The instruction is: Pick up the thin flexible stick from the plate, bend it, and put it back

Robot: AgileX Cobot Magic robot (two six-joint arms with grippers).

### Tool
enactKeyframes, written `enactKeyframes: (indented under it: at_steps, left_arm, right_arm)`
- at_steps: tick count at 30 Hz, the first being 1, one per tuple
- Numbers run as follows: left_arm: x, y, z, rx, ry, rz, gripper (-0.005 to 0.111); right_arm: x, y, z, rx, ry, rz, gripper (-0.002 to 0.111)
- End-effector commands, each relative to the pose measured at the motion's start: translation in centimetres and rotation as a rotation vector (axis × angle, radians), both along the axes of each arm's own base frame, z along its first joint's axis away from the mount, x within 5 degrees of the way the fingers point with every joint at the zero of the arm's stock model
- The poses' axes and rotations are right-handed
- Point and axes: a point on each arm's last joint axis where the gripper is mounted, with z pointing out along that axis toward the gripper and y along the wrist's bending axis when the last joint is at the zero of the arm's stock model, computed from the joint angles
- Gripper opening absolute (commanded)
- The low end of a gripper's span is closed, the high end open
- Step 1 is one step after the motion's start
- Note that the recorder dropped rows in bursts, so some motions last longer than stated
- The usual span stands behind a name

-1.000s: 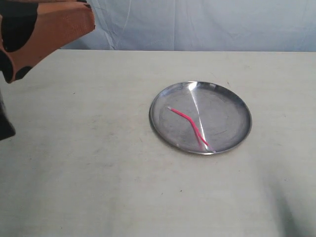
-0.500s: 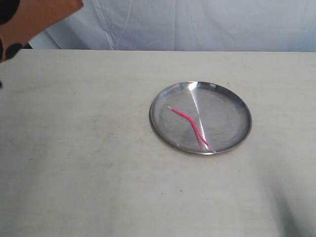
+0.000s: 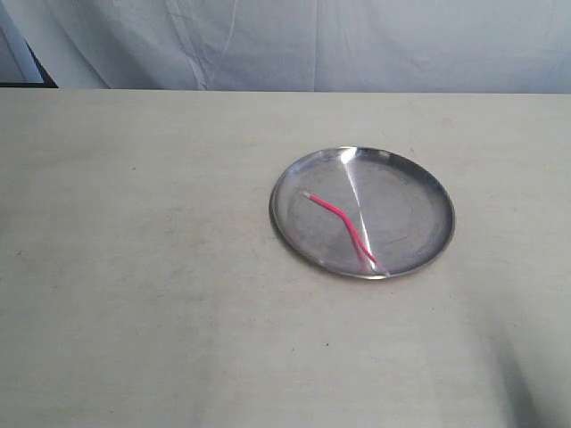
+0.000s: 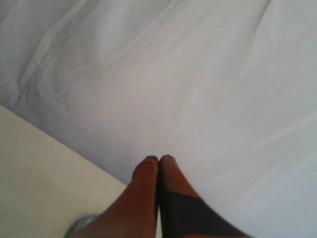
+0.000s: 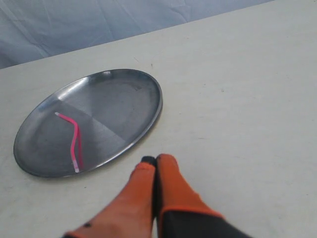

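A round shiny steel plate (image 3: 410,187) lies on the table, right of centre. On it rests the thin pink stick (image 3: 343,226), kinked in the middle, one whitish tip near the plate's front rim. The right wrist view shows the same plate (image 5: 124,99) and the kinked stick (image 5: 74,139). My right gripper (image 5: 155,159) is shut and empty, held well above the table, away from the plate. My left gripper (image 4: 159,159) is shut and empty, raised and pointing at the white backdrop. Neither gripper appears in the exterior view.
A pale table (image 3: 143,267) stretches around the plate. A wrinkled white cloth backdrop (image 3: 357,45) hangs behind the table's far edge. A sliver of shiny metal (image 4: 79,225) shows low in the left wrist view.
The left arm, seen at the upper left of the exterior view, has drawn back out of frame. The plate and the stick have not moved.
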Motion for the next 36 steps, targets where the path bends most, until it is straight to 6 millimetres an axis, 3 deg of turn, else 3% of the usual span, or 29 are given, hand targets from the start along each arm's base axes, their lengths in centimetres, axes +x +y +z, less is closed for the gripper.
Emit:
enactKeyframes:
  at_steps: [1,4,7,13,15,21,25,36]
  left_arm:
    - [-2.6,1.6,-1.7,-0.143,-0.084,0.115,0.000]
    - [-3.7,2.1,-2.8,-0.253,-0.121,0.160,0.000]
    - [-3.4,2.3,-3.9,-0.359,-0.058,0.172,0.000]
    - [-3.1,2.5,-5.1,-0.362,0.017,0.212,0.000]
    - [-3.1,2.5,-5.0,-0.276,-0.010,0.221,0.000]
    - [-3.1,2.5,-5.0,0.264,-0.117,0.301,0.000]
    - [-3.0,2.7,-5.9,0.525,-0.074,0.328,0.000]
    - [-2.4,2.8,-11.1,0.559,0.181,0.279,0.000]
  right_arm:
    - [0.0,0.0,0.0,-0.003,-0.012,-0.006,0.000]
    - [0.0,0.0,0.0,-0.003,-0.005,-0.007,0.000]
    - [0.0,0.0,0.0,-0.003,-0.005,-0.007,0.000]
    - [0.0,0.0,0.0,-0.003,-0.005,-0.007,0.000]
    - [0.0,0.0,0.0,-0.003,-0.005,-0.007,0.000]
    - [0.0,0.0,0.0,-0.003,-0.005,-0.007,0.000]
    - [0.0,0.0,0.0,-0.003,-0.005,-0.007,0.000]
    - [0.0,0.0,0.0,-0.003,-0.009,-0.006,0.000]
